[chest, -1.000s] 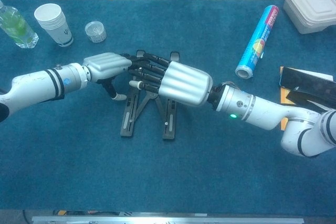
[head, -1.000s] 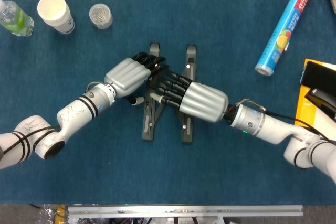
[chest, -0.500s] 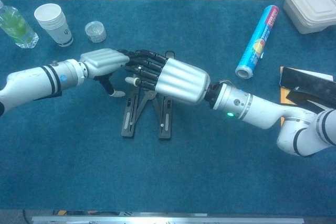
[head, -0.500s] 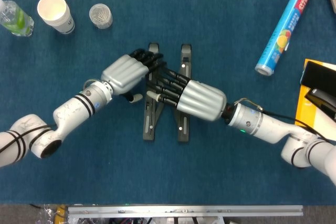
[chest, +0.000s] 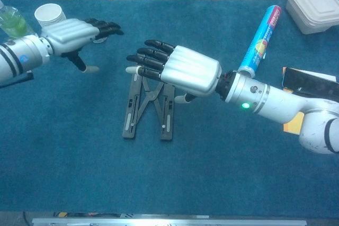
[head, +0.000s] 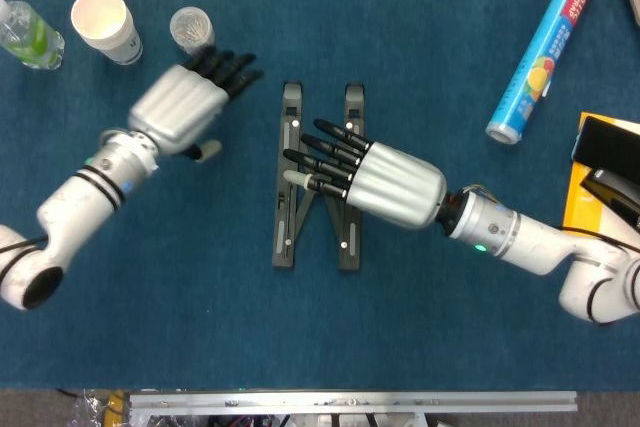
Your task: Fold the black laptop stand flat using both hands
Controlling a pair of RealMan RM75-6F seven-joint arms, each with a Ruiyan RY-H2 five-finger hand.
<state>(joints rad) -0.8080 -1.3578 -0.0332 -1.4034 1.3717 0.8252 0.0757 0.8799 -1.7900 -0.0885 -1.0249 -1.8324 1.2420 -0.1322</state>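
The black laptop stand (head: 286,229) lies low on the blue table, its two rails nearly parallel and joined by crossed links. It shows the same way in the chest view (chest: 130,121). My right hand (head: 375,182) hovers over the stand's right rail with its fingers stretched out and apart, holding nothing; the chest view shows this hand (chest: 183,72) raised above the stand's far end. My left hand (head: 190,107) is off to the stand's upper left, apart from it, fingers extended and empty, as the chest view of the hand (chest: 74,33) also shows.
A paper cup (head: 105,25), a green bottle (head: 25,35) and a small clear container (head: 191,30) stand at the far left, close to my left hand. A blue roll (head: 545,47) lies at the right. An orange book with black items (head: 600,177) and a white box (chest: 312,6) are further right.
My left hand has let go of the stand and drawn back up and to the left. My right hand has lifted off. The stand's rails now lie closer and parallel.
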